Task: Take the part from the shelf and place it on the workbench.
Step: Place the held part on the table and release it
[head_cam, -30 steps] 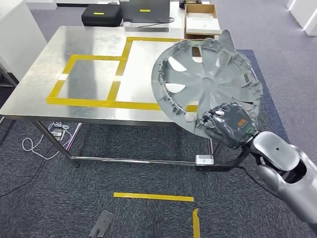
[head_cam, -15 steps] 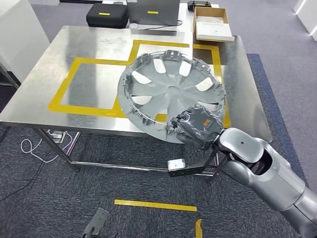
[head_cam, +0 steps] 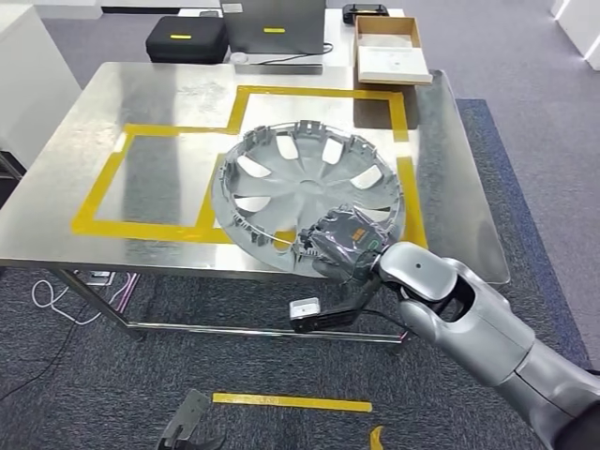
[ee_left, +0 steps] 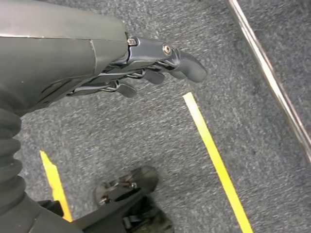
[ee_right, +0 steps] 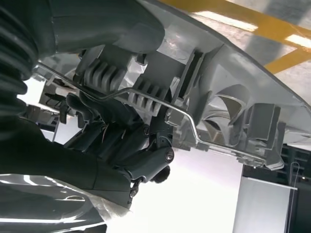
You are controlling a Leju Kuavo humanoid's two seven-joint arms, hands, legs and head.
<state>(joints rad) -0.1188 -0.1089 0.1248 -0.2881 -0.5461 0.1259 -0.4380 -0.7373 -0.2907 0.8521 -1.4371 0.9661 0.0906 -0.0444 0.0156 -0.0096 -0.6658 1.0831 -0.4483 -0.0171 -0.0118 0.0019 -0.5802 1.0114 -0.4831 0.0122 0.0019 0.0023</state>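
The part is a grey wheel cover (head_cam: 304,192), inner side up, lying low over the steel workbench (head_cam: 162,84) inside the right yellow-taped rectangle, its near rim past the front edge. My right hand (head_cam: 343,244) grips that near rim. The right wrist view shows its dark fingers (ee_right: 121,145) curled around the wheel cover's rim (ee_right: 234,116) and wire ring from close up. Whether the cover rests on the bench I cannot tell. My left hand (ee_left: 154,65) hangs above the grey carpet, fingers straight and apart, holding nothing.
Yellow tape (head_cam: 142,225) marks two joined rectangles on the bench. A black case (head_cam: 186,37), a laptop (head_cam: 272,26) and a cardboard box (head_cam: 391,49) sit along the far edge. Yellow tape strips (head_cam: 292,402) lie on the carpet in front; cables (head_cam: 50,295) trail under the bench's left.
The right hand has carried the wheel cover leftward and down, from tilted up at the bench's right end to nearly flat over the right taped rectangle. The view shifted slightly.
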